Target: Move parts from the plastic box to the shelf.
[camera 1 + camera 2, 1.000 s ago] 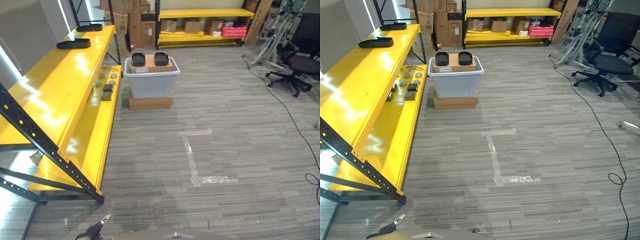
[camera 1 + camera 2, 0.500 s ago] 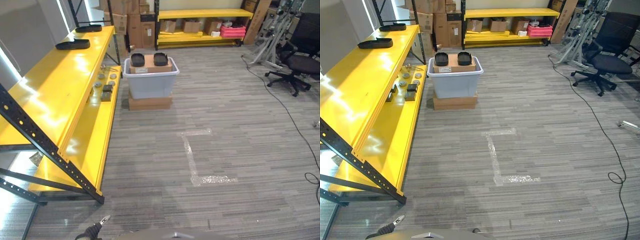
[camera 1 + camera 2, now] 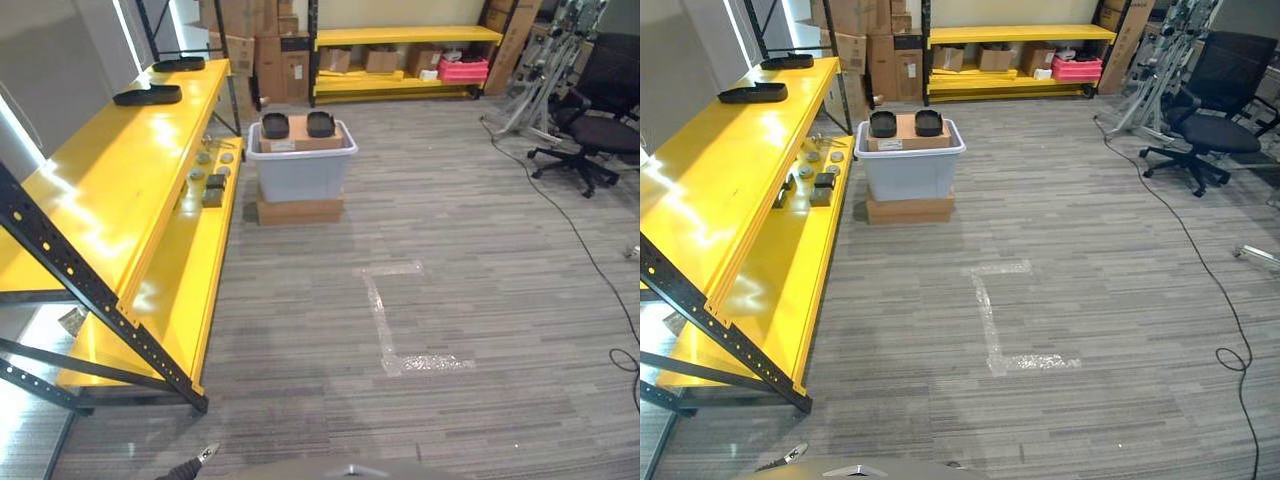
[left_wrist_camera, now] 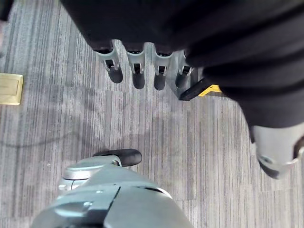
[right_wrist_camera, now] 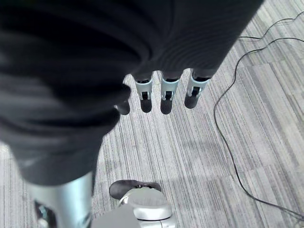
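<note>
The grey plastic box (image 3: 300, 168) stands on a flat brown carton on the carpet, far ahead beside the yellow shelf (image 3: 110, 190). Across its top lies a cardboard box carrying two black parts (image 3: 275, 124). Several small parts (image 3: 213, 182) lie on the shelf's lower level, and two black trays (image 3: 147, 95) sit on its upper level. My left hand (image 4: 137, 71) hangs over the carpet with straight fingers and holds nothing; its fingertip (image 3: 206, 455) peeks in at the bottom edge of the left eye view. My right hand (image 5: 166, 92) also hangs open and empty above the carpet.
Wide carpet with a C of tape (image 3: 385, 320) lies between me and the box. A black office chair (image 3: 600, 125) and metal stands are at the far right. A second yellow shelf (image 3: 400, 60) with cartons lines the back wall. The black shelf frame (image 3: 90, 290) juts out at near left.
The whole picture has shifted a little, so the camera has moved. My left hand's fingertip now sits lower at the bottom edge. The box and parts have not moved.
</note>
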`<state>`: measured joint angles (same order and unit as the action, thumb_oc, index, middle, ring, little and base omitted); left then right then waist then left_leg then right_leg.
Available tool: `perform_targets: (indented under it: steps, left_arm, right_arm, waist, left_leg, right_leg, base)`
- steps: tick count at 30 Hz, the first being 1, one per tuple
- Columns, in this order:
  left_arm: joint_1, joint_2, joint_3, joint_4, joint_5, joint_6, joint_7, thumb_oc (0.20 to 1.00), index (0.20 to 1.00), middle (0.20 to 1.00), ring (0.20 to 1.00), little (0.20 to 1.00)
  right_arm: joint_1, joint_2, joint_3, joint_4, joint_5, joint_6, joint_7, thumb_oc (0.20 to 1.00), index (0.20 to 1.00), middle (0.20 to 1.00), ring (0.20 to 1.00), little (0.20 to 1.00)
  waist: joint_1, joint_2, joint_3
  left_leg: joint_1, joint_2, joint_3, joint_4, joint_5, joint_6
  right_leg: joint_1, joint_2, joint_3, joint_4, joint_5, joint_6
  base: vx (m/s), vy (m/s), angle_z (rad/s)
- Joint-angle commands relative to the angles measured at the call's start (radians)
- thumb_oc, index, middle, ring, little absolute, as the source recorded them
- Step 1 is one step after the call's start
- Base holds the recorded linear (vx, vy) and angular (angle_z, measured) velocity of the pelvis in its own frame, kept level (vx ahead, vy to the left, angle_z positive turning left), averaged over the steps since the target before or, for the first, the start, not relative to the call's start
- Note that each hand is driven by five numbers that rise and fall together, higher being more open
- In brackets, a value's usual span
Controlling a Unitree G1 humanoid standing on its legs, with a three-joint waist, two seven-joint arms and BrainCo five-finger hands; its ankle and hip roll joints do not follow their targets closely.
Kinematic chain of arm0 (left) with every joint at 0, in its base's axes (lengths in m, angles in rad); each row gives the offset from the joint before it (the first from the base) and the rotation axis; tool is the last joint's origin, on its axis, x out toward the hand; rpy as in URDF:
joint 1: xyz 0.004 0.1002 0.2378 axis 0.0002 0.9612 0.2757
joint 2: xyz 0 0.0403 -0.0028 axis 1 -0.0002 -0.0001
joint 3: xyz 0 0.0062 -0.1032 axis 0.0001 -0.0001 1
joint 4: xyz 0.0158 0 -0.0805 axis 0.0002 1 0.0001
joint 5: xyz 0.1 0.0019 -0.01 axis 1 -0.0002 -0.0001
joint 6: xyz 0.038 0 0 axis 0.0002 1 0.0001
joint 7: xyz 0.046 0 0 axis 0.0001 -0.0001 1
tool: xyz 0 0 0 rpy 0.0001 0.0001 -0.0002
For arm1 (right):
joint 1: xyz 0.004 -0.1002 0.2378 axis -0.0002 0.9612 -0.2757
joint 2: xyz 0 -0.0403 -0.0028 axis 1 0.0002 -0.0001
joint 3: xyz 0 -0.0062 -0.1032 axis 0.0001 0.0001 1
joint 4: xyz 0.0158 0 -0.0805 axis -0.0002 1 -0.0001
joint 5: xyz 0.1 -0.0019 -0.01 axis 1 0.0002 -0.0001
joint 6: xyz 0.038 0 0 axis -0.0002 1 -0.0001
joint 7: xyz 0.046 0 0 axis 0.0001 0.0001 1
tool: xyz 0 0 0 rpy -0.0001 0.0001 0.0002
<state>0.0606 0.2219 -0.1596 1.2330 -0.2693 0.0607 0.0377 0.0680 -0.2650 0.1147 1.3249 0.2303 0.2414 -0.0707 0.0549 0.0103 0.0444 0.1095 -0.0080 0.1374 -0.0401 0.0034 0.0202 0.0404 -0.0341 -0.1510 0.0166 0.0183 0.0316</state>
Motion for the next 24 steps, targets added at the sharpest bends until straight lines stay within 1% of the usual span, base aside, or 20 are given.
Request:
perform_targets:
  steps: [1,4,8,9,10,11,13,15,17,18,19,20,21,22,23,24]
  left_arm:
    - [-0.055,0.001,0.019,0.047,0.007,-0.015,0.026,1.0,1.0,1.0,1.0,1.0]
    - [-0.052,-0.004,0.029,0.045,-0.015,-0.04,0.03,1.0,1.0,1.0,1.0,1.0]
    - [-0.045,-0.006,0.041,0.031,-0.069,-0.066,0.01,1.0,1.0,1.0,1.0,1.0]
    - [-0.044,-0.008,0.043,0.028,-0.065,-0.076,0.011,1.0,1.0,1.0,1.0,1.0]
    - [-0.043,-0.01,0.046,0.027,-0.067,-0.092,0.014,1.0,1.0,1.0,1.0,1.0]
    - [-0.043,-0.011,0.045,0.026,-0.075,-0.096,0.016,1.0,1.0,1.0,1.0,1.0]
    - [-0.043,-0.01,0.052,0.022,-0.084,-0.108,0.011,1.0,1.0,1.0,1.0,1.0]
    - [-0.044,-0.006,0.053,0.017,-0.087,-0.111,0.005,1.0,1.0,1.0,1.0,1.0]
    - [-0.054,0.0,0.049,0.007,-0.109,-0.12,-0.002,1.0,1.0,1.0,1.0,1.0]
    - [-0.06,0.003,0.045,0.003,-0.119,-0.123,-0.005,1.0,1.0,1.0,1.0,1.0]
    - [-0.07,0.008,0.036,-0.007,-0.134,-0.122,-0.003,1.0,1.0,1.0,1.0,1.0]
    - [-0.075,0.01,0.034,-0.01,-0.14,-0.123,-0.011,1.0,1.0,1.0,1.0,1.0]
    - [-0.075,0.011,0.031,-0.012,-0.145,-0.127,-0.02,1.0,1.0,1.0,1.0,1.0]
    - [-0.078,0.013,0.028,-0.015,-0.148,-0.131,-0.03,1.0,1.0,1.0,1.0,1.0]
    - [-0.08,0.013,0.026,-0.02,-0.144,-0.125,-0.032,1.0,1.0,1.0,1.0,1.0]
    - [-0.081,0.011,0.025,-0.021,-0.159,-0.121,-0.024,1.0,1.0,1.0,1.0,1.0]
  right_arm:
    - [-0.046,-0.001,0.034,0.079,0.034,-0.007,-0.014,1.0,1.0,1.0,1.0,1.0]
    - [-0.053,-0.005,0.02,0.068,0.076,-0.021,-0.028,1.0,1.0,1.0,1.0,1.0]
    - [-0.054,-0.008,0.002,0.055,0.125,-0.035,-0.039,1.0,1.0,1.0,1.0,1.0]
    - [-0.054,-0.006,-0.006,0.056,0.145,-0.045,-0.04,1.0,1.0,1.0,1.0,1.0]
    - [-0.056,-0.004,-0.016,0.054,0.197,-0.069,-0.048,1.0,1.0,1.0,1.0,1.0]
    - [-0.058,-0.003,-0.023,0.052,0.217,-0.082,-0.053,1.0,1.0,1.0,1.0,1.0]
    - [-0.062,-0.003,-0.05,0.038,0.247,-0.117,-0.054,1.0,1.0,1.0,1.0,1.0]
    - [-0.064,-0.002,-0.061,0.025,0.258,-0.131,-0.06,1.0,1.0,1.0,1.0,1.0]
    - [-0.072,-0.005,-0.066,0.007,0.275,-0.143,-0.071,1.0,1.0,1.0,1.0,1.0]
    - [-0.078,-0.007,-0.067,0.001,0.279,-0.146,-0.07,1.0,1.0,1.0,1.0,1.0]
    - [-0.083,-0.008,-0.067,-0.008,0.294,-0.158,-0.066,1.0,1.0,1.0,1.0,1.0]
    - [-0.081,-0.008,-0.071,-0.012,0.305,-0.173,-0.062,1.0,1.0,1.0,1.0,1.0]
    - [-0.081,-0.01,-0.074,-0.016,0.311,-0.179,-0.057,1.0,1.0,1.0,1.0,1.0]
    - [-0.082,-0.013,-0.078,-0.02,0.316,-0.185,-0.046,1.0,1.0,1.0,1.0,1.0]
    - [-0.083,-0.014,-0.081,-0.023,0.317,-0.195,-0.032,1.0,1.0,1.0,1.0,1.0]
    - [-0.082,-0.012,-0.085,-0.027,0.312,-0.208,-0.017,1.0,1.0,1.0,1.0,1.0]
  waist:
    - [0.007,-0.03,0.021]
    - [0.011,-0.03,0.021]
    - [0.015,-0.03,0.03]
    - [0.017,-0.029,0.034]
    - [0.018,-0.028,0.038]
    - [0.018,-0.027,0.042]
    - [0.015,-0.021,0.052]
    - [0.01,-0.016,0.06]
    - [0.002,-0.009,0.082]
    - [0.0,-0.006,0.094]
    - [-0.004,0.0,0.117]
    - [-0.006,0.007,0.132]
    - [-0.009,0.012,0.141]
    - [-0.01,0.015,0.149]
    - [-0.01,0.013,0.157]
    - [-0.012,-0.004,0.164]
  left_leg:
    - [-0.005,-0.008,0.006,-0.016,-0.014,-0.028]
    - [-0.009,-0.013,-0.009,-0.003,-0.018,-0.026]
    - [-0.017,-0.022,-0.018,0.021,-0.03,-0.017]
    - [-0.018,-0.025,-0.02,0.028,-0.033,-0.013]
    - [-0.021,-0.029,-0.023,0.036,-0.037,-0.008]
    - [-0.024,-0.032,-0.024,0.043,-0.041,-0.004]
    - [-0.032,-0.04,-0.028,0.06,-0.05,0.01]
    - [-0.038,-0.048,-0.031,0.075,-0.058,0.025]
    - [-0.054,-0.06,-0.033,0.103,-0.069,0.052]
    - [-0.062,-0.066,-0.034,0.115,-0.075,0.064]
    - [-0.074,-0.075,-0.037,0.139,-0.085,0.085]
    - [-0.082,-0.078,-0.039,0.159,-0.094,0.096]
    - [-0.083,-0.077,-0.04,0.167,-0.097,0.101]
    - [-0.084,-0.081,-0.037,0.177,-0.105,0.106]
    - [-0.085,-0.089,-0.037,0.187,-0.115,0.108]
    - [-0.082,-0.105,-0.039,0.201,-0.134,0.105]
  right_leg:
    - [0.052,-0.066,-0.017,-0.093,0.065,0.106]
    - [0.051,-0.066,-0.009,-0.09,0.065,0.106]
    - [0.047,-0.074,0.0,-0.076,0.062,0.105]
    - [0.046,-0.078,0.002,-0.068,0.06,0.106]
    - [0.041,-0.084,0.005,-0.054,0.057,0.106]
    - [0.038,-0.087,0.009,-0.043,0.053,0.107]
    - [0.019,-0.095,0.02,0.009,0.036,0.109]
    - [0.001,-0.099,0.029,0.064,0.018,0.109]
    - [-0.053,-0.107,0.033,0.183,0.015,0.11]
    - [-0.087,-0.114,0.034,0.247,0.025,0.114]
    - [-0.166,-0.125,0.038,0.375,0.058,0.128]
    - [-0.217,-0.132,0.04,0.466,0.085,0.13]
    - [-0.246,-0.131,0.041,0.516,0.1,0.128]
    - [-0.279,-0.135,0.04,0.554,0.117,0.128]
    - [-0.302,-0.14,0.032,0.551,0.139,0.134]
    - [-0.311,-0.151,0.022,0.475,0.175,0.149]
  base:
    - [0.03,0.015,0.0]
    - [0.04,0.036,-0.01]
    - [0.06,0.069,-0.05]
    - [0.07,0.093,-0.09]
    - [0.06,0.1,-0.13]
    - [0.06,0.124,-0.14]
    - [0.06,0.132,-0.1]
    - [0.06,0.14,-0.06]
    - [0.02,0.154,-0.04]
    - [-0.03,0.164,-0.14]
    - [-0.02,0.181,-0.23]
    - [0.0,0.169,-0.33]
    - [0.04,0.127,-0.3]
    - [0.09,0.069,-0.28]
    - [0.19,-0.019,-0.11]
    - [0.25,-0.103,-0.03]
